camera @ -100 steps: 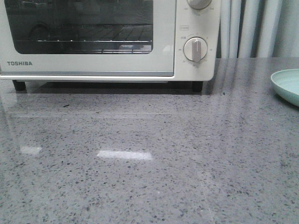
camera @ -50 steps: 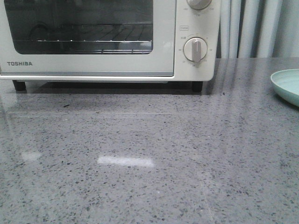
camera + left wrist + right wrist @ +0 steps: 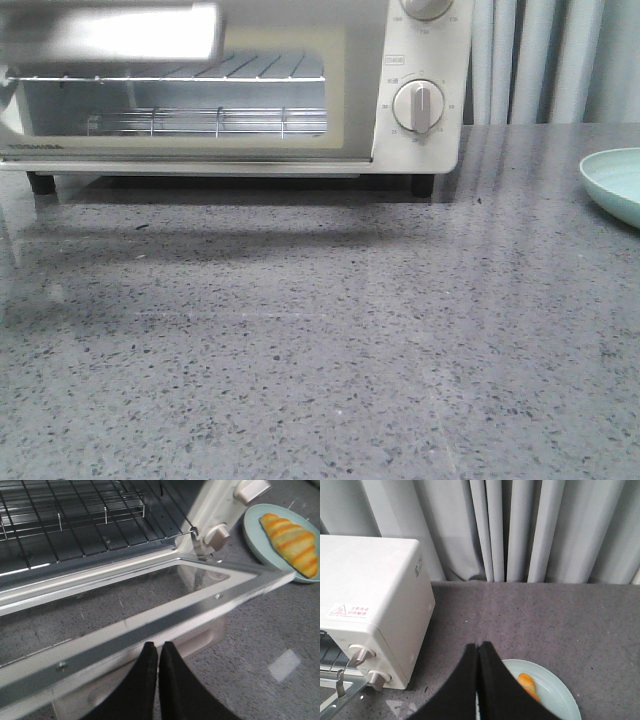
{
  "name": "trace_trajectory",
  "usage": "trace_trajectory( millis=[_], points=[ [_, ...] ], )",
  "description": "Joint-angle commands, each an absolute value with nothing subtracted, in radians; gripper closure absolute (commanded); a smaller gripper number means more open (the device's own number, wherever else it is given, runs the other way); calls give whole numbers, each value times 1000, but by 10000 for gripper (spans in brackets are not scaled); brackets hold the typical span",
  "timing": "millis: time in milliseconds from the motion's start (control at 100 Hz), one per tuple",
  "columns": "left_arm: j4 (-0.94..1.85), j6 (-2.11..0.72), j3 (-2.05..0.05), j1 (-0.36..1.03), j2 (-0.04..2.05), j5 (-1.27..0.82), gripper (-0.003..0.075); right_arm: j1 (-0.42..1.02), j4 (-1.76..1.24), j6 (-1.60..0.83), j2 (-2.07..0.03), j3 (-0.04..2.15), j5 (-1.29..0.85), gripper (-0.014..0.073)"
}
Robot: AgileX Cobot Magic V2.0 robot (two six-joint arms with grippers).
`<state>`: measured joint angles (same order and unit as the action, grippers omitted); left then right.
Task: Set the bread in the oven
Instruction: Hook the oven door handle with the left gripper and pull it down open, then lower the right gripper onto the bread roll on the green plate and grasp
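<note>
Oven [image 3: 420, 60] sits at the far left of the bench [image 3: 330, 350], door [image 3: 150, 625] dropped partway open and motion-blurred in the front view. Wire rack [image 3: 75, 510] exposed, nothing on it.

Bread [image 3: 292, 542] lies on a pale green plate [image 3: 260, 540] near the right edge of the bench, on the dial side of the oven and well apart from the cavity. Plate rim just shows at the right margin of the front view [image 3: 612, 185]; bread itself is out of that frame.

Left end effector [image 3: 158, 652]: fingers pressed together, nothing between them. It hangs over the outer rim of the door; whether it touches the rim, cannot tell. The bread is off toward the right edge from it, past the door's corner and the dials.

Right end effector [image 3: 478, 652]: also closed on nothing, fingers meeting. It hovers well above the bench, with the bread [image 3: 527, 686] partly hidden behind the fingertips, only an orange end showing.

Judgement: the right arm is plainly the nearer one, almost directly over the bread. From the left wrist view the bread's long axis runs diagonally across the plate. The right fingers would need to part and straddle the narrow width, across that axis. Then the carry goes left toward the oven opening.
</note>
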<state>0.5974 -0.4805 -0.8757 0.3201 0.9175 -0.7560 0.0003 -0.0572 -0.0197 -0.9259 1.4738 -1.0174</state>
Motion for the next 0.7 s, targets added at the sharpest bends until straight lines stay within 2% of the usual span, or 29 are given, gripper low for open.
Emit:
trace_trajectory(
  millis=[0, 220, 290, 460, 510, 560, 690],
  points=[
    [658, -444, -877, 328, 799, -746, 741, -1, -60, -27, -924, 1503, -1005, 662],
    [698, -431, -877, 328, 565, -741, 741, -1, -60, -27, -954, 1502, -1168, 644],
    [696, -431, -877, 328, 512, -730, 741, -1, -58, -27, -980, 1502, -1228, 580],
    [695, -431, -877, 328, 445, -734, 741, -3, 0, -27, -1060, 1497, -1304, 282],
    [695, -431, -877, 328, 435, -738, 741, -3, 48, -22, -1082, 1491, -1304, 219],
    [694, -431, -877, 328, 430, -744, 741, -3, 93, -12, -1101, 1479, -1304, 188],
    [689, -431, -877, 328, 429, -761, 741, -3, 147, -10, -1153, 1437, -1304, 194]
  ],
)
